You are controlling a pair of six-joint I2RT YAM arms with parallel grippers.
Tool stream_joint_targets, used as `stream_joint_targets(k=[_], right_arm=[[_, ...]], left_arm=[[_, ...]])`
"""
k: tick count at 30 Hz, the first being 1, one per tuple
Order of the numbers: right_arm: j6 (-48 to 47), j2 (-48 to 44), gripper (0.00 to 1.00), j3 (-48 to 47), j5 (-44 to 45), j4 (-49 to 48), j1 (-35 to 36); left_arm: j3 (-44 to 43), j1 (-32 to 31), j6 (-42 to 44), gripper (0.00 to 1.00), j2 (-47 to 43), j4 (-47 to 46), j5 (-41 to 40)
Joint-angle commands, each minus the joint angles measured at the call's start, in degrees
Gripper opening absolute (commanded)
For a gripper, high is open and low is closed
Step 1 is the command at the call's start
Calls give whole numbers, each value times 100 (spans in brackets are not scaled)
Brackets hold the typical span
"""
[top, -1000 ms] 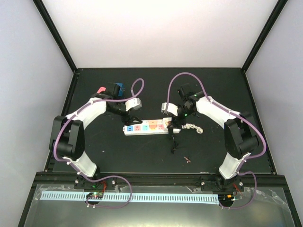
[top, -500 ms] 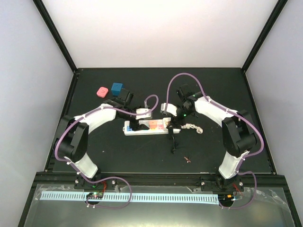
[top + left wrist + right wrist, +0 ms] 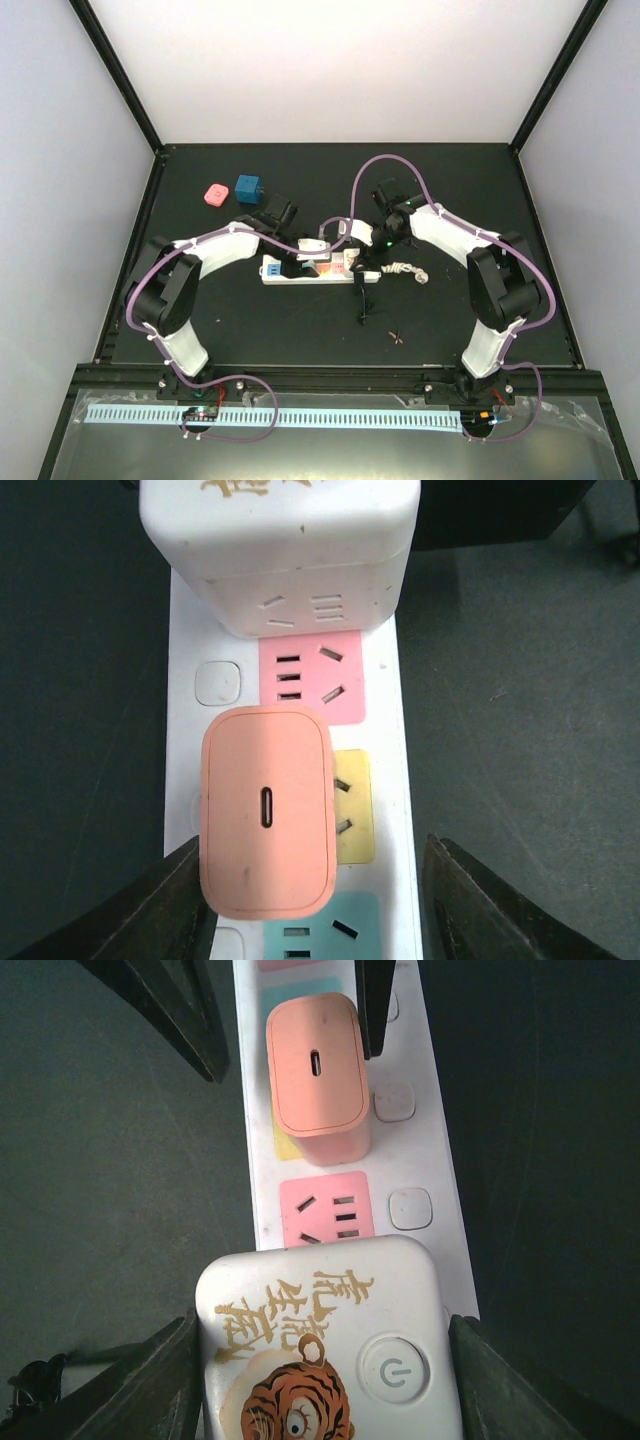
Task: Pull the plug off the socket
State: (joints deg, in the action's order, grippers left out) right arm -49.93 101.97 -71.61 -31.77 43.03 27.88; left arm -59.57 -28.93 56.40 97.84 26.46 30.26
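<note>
Count: one socket (image 3: 290, 271), a long white strip lying mid-table (image 3: 200, 320) between my two arms, with one bundled white cord (image 3: 408, 270) at its right end. One plug (image 3: 267, 825), salmon-coloured with a single slot-shaped port in its face, was seated in the strip over the yellow outlet (image 3: 353, 807). One white adapter cube (image 3: 330, 1350) sat at the strip's end, just past the pink outlet (image 3: 311, 677). A teal outlet (image 3: 320, 932) showed below the plug. I counted three rounded switch buttons (image 3: 393, 1101) in the right wrist view. Away at the back left lay two small blocks, one pink block (image 3: 214, 194) and one blue block (image 3: 247, 187), just beside each other. My left gripper (image 3: 315, 905) was spread wide around the plug: one finger (image 3: 165, 905) was at the plug's edge, the other well clear of it, nothing pinched. My right gripper (image 3: 325, 1385) was closed in on the adapter cube, a finger (image 3: 150, 1380) against each side. Writing: gold Chinese characters on the cube above a cartoon tiger, not legible to me, plus a power symbol on its round button (image 3: 393, 1372). No brand was readable.
</note>
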Motion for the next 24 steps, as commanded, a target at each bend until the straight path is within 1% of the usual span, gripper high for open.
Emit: stream_joint_targets(k=[1,5,9,13,19,24], right_arm=[[-23,161,56,5,40,-143,48],[-55,164,53,66,80,-170,51],[-70,182,49,110,133,-198,51],[-99,191,46,139,136,-198,51],[-116,215,41,168,179,-189,58],[-125,216,38,208,227,-196,55]], left_arm=[[-230,-146,83,54,137,-46,-341],[-175,-171,37,42,86,-153,-412],[-226,-196,-86,35,53,-156,-433],[-327,-187,-290,30,-29,-85,-312],[-485,-169,-442,23,-86,-9,226],[-634,-106,-583,18,1,51,332]])
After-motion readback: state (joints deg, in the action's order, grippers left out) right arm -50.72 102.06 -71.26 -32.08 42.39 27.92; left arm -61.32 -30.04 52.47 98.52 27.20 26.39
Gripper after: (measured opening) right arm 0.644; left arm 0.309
